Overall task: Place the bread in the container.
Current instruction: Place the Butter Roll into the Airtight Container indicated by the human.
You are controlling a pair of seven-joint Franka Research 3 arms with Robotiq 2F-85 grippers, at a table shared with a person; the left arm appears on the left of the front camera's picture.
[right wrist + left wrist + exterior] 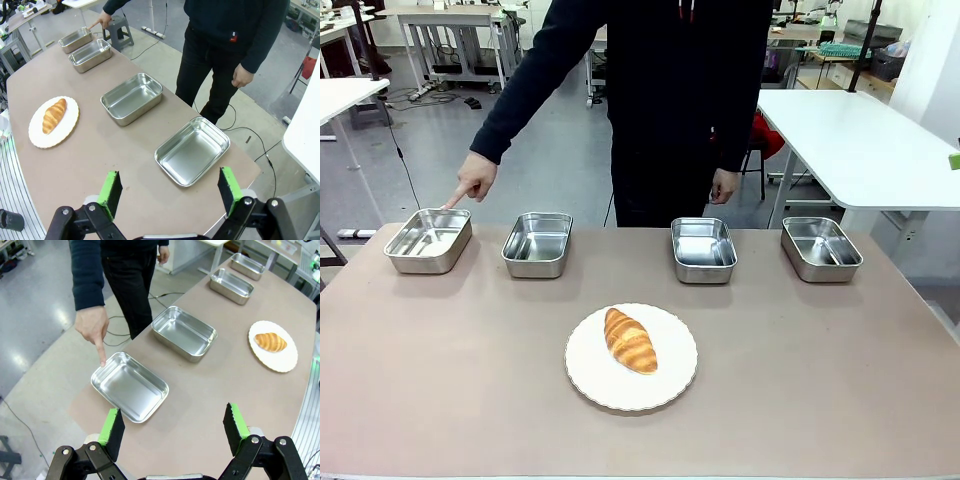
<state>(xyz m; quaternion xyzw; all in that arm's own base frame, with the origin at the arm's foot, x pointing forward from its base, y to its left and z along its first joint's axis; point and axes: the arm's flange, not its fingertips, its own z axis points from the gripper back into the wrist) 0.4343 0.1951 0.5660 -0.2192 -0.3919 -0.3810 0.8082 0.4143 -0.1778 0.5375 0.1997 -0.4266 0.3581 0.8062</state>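
Observation:
The golden-brown bread lies on a round white plate at the table's middle front, also seen as the bread and the bread in the wrist views. A person's hand points a finger at the rim of the far-left container, an empty steel pan. My left gripper hangs open above the table near that pan. My right gripper hangs open short of the far-right pan. Neither holds anything.
Three more alike steel pans stand in the back row: one beside the pointed one, one right of centre, one at far right. The person stands at the far edge, the other hand hanging down. White tables stand behind.

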